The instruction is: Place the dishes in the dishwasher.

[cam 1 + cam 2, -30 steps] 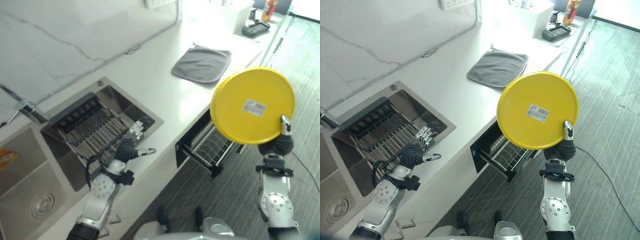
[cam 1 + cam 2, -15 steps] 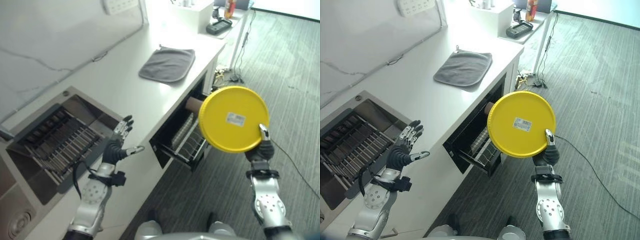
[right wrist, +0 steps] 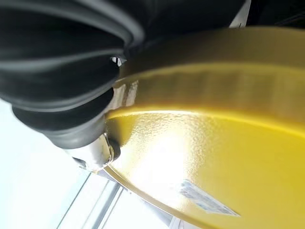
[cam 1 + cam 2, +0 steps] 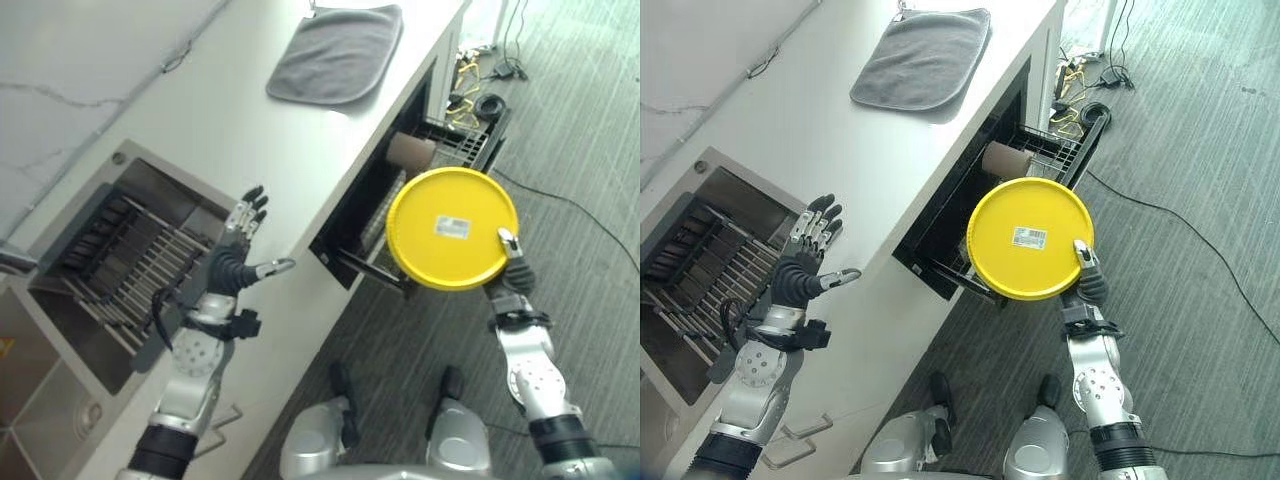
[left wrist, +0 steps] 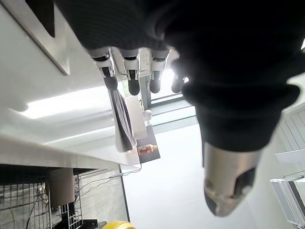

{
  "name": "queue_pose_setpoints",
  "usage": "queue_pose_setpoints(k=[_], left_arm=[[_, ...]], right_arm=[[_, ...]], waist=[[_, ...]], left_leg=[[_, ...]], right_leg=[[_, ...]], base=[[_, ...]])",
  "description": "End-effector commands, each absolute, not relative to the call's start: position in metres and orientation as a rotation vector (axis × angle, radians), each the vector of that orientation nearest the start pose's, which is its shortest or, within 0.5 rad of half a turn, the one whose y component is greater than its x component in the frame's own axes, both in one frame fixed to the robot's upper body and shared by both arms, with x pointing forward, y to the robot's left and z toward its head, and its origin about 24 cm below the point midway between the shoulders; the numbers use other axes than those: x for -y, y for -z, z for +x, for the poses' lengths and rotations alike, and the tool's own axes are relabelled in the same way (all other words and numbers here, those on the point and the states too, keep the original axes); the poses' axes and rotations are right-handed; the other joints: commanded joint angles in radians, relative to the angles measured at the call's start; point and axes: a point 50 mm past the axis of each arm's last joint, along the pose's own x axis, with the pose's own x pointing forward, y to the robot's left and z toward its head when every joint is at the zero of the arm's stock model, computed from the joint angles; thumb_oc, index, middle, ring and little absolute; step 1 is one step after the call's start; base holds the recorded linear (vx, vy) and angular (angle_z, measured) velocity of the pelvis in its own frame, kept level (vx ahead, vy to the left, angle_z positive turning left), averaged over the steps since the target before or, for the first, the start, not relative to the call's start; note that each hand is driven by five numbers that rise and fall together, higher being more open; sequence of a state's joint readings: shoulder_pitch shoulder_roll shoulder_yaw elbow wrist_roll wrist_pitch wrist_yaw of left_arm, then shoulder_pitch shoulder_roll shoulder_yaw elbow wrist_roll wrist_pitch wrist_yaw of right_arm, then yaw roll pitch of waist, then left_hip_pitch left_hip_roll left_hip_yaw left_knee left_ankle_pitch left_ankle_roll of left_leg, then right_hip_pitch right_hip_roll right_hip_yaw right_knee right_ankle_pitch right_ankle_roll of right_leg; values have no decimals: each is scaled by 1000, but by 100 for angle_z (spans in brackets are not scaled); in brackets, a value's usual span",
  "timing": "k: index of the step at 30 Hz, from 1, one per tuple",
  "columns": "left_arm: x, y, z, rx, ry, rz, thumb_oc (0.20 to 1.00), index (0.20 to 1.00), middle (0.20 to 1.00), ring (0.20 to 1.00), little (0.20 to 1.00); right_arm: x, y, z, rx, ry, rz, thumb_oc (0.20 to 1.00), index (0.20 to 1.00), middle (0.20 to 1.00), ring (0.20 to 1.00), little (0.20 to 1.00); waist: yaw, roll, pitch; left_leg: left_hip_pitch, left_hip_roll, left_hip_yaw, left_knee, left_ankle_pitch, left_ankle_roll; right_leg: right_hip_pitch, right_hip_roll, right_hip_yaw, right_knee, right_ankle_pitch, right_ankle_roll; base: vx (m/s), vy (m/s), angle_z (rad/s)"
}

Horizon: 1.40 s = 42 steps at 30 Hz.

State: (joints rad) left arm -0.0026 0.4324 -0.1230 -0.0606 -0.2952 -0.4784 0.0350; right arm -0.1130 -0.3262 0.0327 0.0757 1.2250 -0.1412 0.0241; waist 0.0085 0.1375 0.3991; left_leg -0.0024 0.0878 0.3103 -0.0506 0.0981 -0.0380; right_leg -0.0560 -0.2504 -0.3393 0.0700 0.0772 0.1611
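Note:
My right hand (image 4: pixel 512 275) is shut on the rim of a round yellow plate (image 4: pixel 452 229), holding it upright with its underside and a white label facing me. The plate (image 4: pixel 1030 238) hangs just in front of the open dishwasher (image 4: pixel 970 215), whose wire rack (image 4: pixel 455 140) is pulled out and carries a brown cylindrical thing (image 4: pixel 410 151). In the right wrist view the plate (image 3: pixel 209 162) sits against the thumb (image 3: pixel 97 152). My left hand (image 4: pixel 236 262) is open above the white counter's (image 4: pixel 250 130) front edge, fingers spread and holding nothing.
A grey cloth (image 4: pixel 338 52) lies on the counter further along. A sink with a dark drying rack (image 4: pixel 130 260) is sunk into the counter on my left. Cables (image 4: pixel 480 100) lie on the grey floor past the dishwasher.
The camera has shifted, so the whole scene has moved. The plate now sits lower and closer to the open dishwasher rack. My left hand stays open over the counter.

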Motion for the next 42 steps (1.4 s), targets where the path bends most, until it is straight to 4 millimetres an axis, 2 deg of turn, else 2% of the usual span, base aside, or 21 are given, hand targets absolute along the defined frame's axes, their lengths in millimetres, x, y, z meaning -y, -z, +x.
queue_pose_setpoints(k=[1, 8, 13, 18, 31, 37, 42], left_arm=[[-193, -138, 233, 663, 165, 128, 1000, 1000, 1000, 1000, 1000], [-189, -145, 236, 702, 169, 127, 1000, 1000, 1000, 1000, 1000], [-183, -154, 240, 740, 178, 126, 1000, 1000, 1000, 1000, 1000], [-177, -161, 245, 768, 197, 136, 1000, 1000, 1000, 1000, 1000], [-172, -167, 250, 789, 226, 133, 1000, 1000, 1000, 1000, 1000], [-168, -171, 253, 798, 247, 131, 1000, 1000, 1000, 1000, 1000], [-164, -174, 254, 812, 266, 128, 1000, 1000, 1000, 1000, 1000]], right_arm=[[202, -116, 291, 316, -110, 900, 200, 200, 200, 200, 200], [195, -152, 301, 402, -143, 837, 200, 200, 200, 200, 200], [194, -180, 306, 459, -87, 770, 200, 200, 200, 200, 200], [198, -199, 318, 459, -21, 714, 200, 200, 200, 200, 200], [207, -239, 343, 456, 80, 496, 200, 200, 200, 200, 200], [218, -253, 357, 441, 194, 338, 200, 200, 200, 200, 200], [219, -269, 367, 451, 244, 187, 200, 200, 200, 200, 200]], waist=[[13, -42, 9], [20, -49, 61], [20, -59, 100], [31, -62, 121], [71, -50, 121], [91, -43, 121], [110, -38, 121]], left_leg=[[-34, -42, -99, 103, -147, 42], [-87, -46, -111, 135, -150, 48], [-134, -43, -111, 170, -152, 52], [-154, -43, -117, 183, -150, 54], [-197, -51, -143, 202, -143, 54], [-219, -54, -155, 207, -137, 54], [-254, -58, -164, 217, -133, 53]], right_leg=[[-29, -12, 10, 136, -153, -26], [-87, -12, 29, 175, -155, -32], [-134, -4, 44, 201, -152, -36], [-150, 0, 46, 208, -148, -37], [-179, -2, 35, 232, -153, -46], [-195, -1, 32, 237, -151, -47], [-224, -3, 28, 250, -151, -49]], base=[[0, 0, 0], [-14, 12, 1], [-45, 26, 4], [-34, -5, 4], [-3, 5, 2], [-8, 16, 5], [-7, 18, 4]])
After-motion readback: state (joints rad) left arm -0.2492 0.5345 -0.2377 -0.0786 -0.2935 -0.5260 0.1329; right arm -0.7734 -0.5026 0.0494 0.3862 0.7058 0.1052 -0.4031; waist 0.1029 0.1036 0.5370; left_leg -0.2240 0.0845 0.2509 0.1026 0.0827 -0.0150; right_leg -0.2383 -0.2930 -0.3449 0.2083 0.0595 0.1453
